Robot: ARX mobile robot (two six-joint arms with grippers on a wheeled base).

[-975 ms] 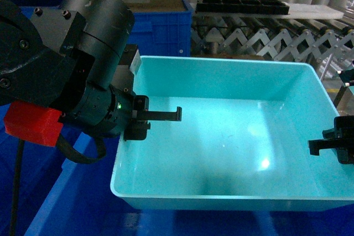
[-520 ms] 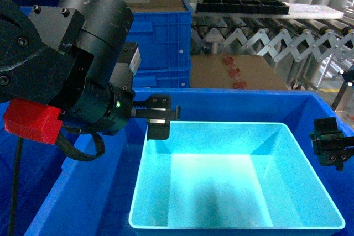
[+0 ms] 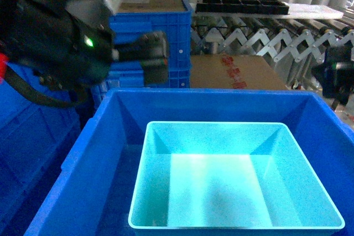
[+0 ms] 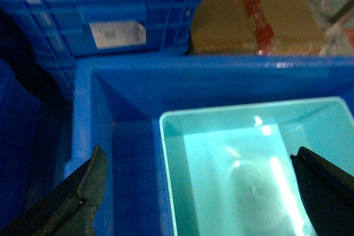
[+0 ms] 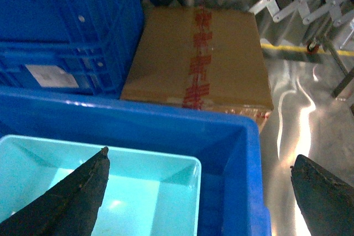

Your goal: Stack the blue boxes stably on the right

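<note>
left gripper (image 3: 152,53) hangs high over the back left corner of the big blue crate (image 3: 88,136), blurred in the head view; its own wrist view shows the two fingers far apart at the frame's lower corners with nothing between them, so it is wide and empty. my read is that the placing step is done and the arms are clear of the load.

inside the big blue crate sits the turquoise tub (image 3: 238,189), level as far as i can tell, its open top up. it lies toward the crate's right and near side, leaving a strip of bare crate floor on the left. the tub holds nothing; only glare shows on its bottom. whether another tub is nested under it cannot be told.

behind, a stack of ribbed blue crates (image 3: 149,29) stands at the left, with a taped cardboard box (image 3: 235,73) just beside it, and a black tray (image 3: 243,4) on the roller conveyor (image 3: 276,42) beyond.

right gripper (image 3: 337,75) is dark and small at the right edge of the head view, above the crate's right wall; its wrist view shows the fingers spread wide, holding nothing.

next, i judge, comes fetching another tub, if one remains, and lowering it squarely into this one so the rims seat evenly.
</note>
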